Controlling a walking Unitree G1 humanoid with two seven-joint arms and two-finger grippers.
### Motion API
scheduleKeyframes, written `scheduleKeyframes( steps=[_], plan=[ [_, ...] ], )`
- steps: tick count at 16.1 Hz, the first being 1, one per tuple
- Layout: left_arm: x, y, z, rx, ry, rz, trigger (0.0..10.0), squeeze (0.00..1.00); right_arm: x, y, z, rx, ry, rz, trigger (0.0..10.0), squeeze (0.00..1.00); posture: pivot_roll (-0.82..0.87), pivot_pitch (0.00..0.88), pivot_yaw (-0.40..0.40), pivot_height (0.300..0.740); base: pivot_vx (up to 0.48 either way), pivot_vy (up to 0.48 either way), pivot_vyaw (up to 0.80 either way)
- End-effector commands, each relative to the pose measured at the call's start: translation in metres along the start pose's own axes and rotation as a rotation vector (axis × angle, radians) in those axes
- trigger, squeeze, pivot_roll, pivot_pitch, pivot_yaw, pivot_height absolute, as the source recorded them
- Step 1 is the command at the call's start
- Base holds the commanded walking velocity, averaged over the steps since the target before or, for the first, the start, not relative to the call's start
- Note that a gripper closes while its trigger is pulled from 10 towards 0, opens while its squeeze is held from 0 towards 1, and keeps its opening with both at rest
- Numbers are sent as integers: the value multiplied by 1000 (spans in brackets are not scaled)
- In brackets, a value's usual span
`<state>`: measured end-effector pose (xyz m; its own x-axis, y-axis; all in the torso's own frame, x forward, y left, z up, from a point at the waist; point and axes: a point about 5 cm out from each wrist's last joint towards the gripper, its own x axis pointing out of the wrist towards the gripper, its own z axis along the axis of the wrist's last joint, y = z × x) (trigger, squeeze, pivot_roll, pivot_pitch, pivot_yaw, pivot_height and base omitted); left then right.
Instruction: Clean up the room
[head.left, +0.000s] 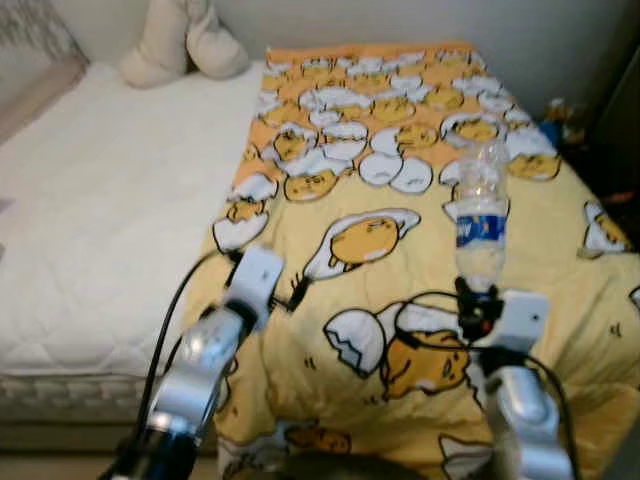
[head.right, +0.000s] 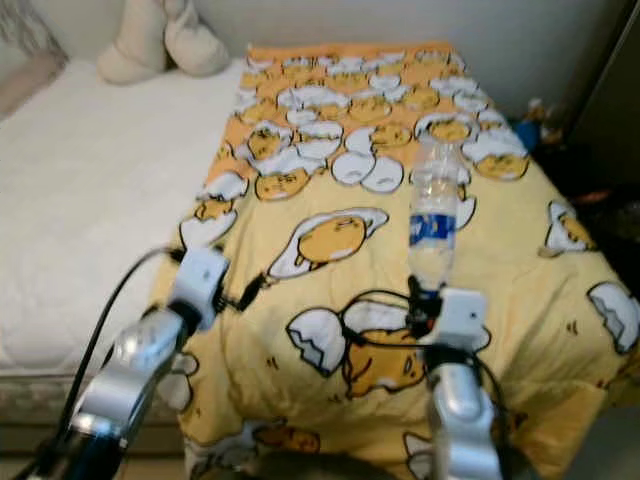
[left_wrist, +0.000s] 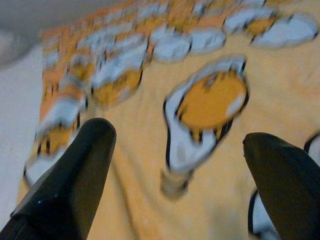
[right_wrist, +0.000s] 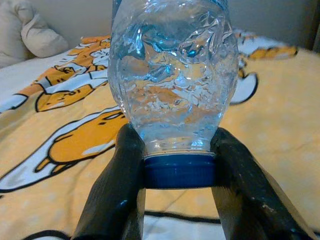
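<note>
Left eye view first: the right tool (head.left: 478, 300) is clamped on the blue cap end of a clear bottle (head.left: 479, 215), holding it cap-down so the body stands straight up above the fingers, blue label around the middle. It's up over the yellow egg-print blanket (head.left: 400, 180) on the bed (head.left: 100, 220). The left tool (head.left: 262, 268) hangs out over the blanket's edge, well apart from the bottle. Beyond both tools, a cream plush (head.left: 185, 40) sits by the wall.

Right eye view: same scene, bottle (head.right: 434, 215) upright above the right tool (head.right: 425, 300), left arm off to the side.

Left wrist view: blurry, but the left tool's fingers (left_wrist: 70, 180) are spread wide apart with just the blanket's egg print (left_wrist: 205, 115) between them.

Right wrist view: closest look. Both black fingers (right_wrist: 120, 190) press on the blue cap (right_wrist: 179, 170) from either side, the crinkled clear body (right_wrist: 172, 70) rising right past them, blanket beneath.
</note>
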<state>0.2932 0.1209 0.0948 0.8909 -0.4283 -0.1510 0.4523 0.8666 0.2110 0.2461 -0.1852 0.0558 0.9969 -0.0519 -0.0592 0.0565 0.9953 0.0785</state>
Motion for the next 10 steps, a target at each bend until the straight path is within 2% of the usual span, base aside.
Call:
scheduleKeyframes(
  steps=[1, 2, 3, 5, 7, 10],
  plan=[
    [0, 3, 7, 0, -37, -7, 10000, 0, 6, 6, 10, -3, -47, 9, 0, 0, -42, 0, 123, 740, 0, 0, 0],
    [0, 9, 8, -63, -74, 52, 10000, 0, 8, 8, 11, -2, -50, 0, 0, 0, -52, 0, 126, 740, 0, 0, 0],
    [0, 8, 6, -129, -88, 83, 10000, 0, 9, 7, 14, -9, -51, 3, 0, 0, -63, 0, 109, 740, 0, 0, 0],
    [0, 5, 6, -152, -87, 86, 10000, 0, 9, 6, 17, -17, -52, 11, 0, 0, -65, 0, 104, 740, 0, 0, 0],
    [2, -3, 4, -178, -76, 66, 10000, 0, 11, 2, 18, -45, -39, 29, 0, 0, -64, 0, 65, 740, 0, 459, 694],
    [1, -1, 2, -180, -78, 84, 10000, 0, 18, 2, 20, -40, -33, 49, 0, 0, -50, 0, 45, 740, 0, 456, 669]
  ],
)
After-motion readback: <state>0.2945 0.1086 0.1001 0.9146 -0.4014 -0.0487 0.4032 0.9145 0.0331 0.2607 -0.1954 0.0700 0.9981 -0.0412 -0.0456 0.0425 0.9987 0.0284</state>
